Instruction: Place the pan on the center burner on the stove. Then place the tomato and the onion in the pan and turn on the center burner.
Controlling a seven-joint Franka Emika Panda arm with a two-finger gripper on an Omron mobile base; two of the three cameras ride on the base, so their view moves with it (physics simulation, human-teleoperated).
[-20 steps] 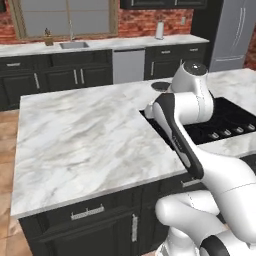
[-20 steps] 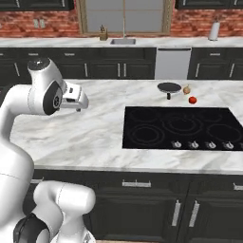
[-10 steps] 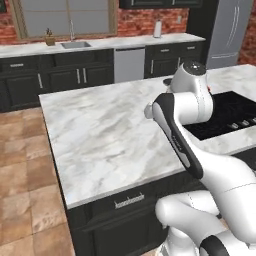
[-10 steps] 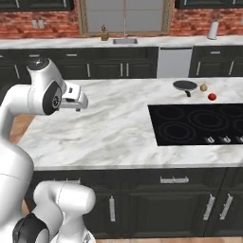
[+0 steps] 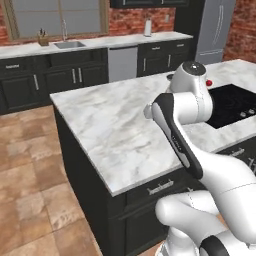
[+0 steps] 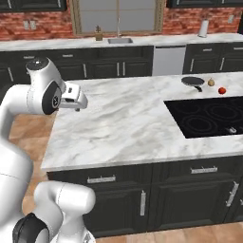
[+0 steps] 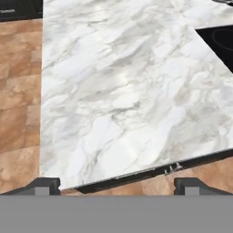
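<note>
- Pan [image 6: 192,81] sits at the upper right of the right base view, on the far side of the marble surface [image 6: 123,118], well apart from the hand [image 6: 75,98] at the left of that frame
- Against the earlier frames the whole picture has slid: the stove [image 6: 209,116] has gone toward the right edge and more tiled floor [image 5: 30,170] shows at the left, so the base has driven while the things lie as they were; my reading is that the robot is repositioning and no part of the task is done yet
- Hand hangs over the near left corner of the surface with its fingers spread wide and nothing between them; the hand view shows the two dark tips [image 7: 43,184] far apart at the bottom corners
- Surface is white marble with grey veins, smooth and flat, on dark cabinets
- Stove is flat glossy black glass with thin grey rings
- Pan is shallow, round and dark, with a short handle
- Onion [image 6: 210,82] is a small tan bulb just right of the pan
- Tomato [image 6: 222,90] is a small glossy red ball, right of the onion, near the stove's back edge
</note>
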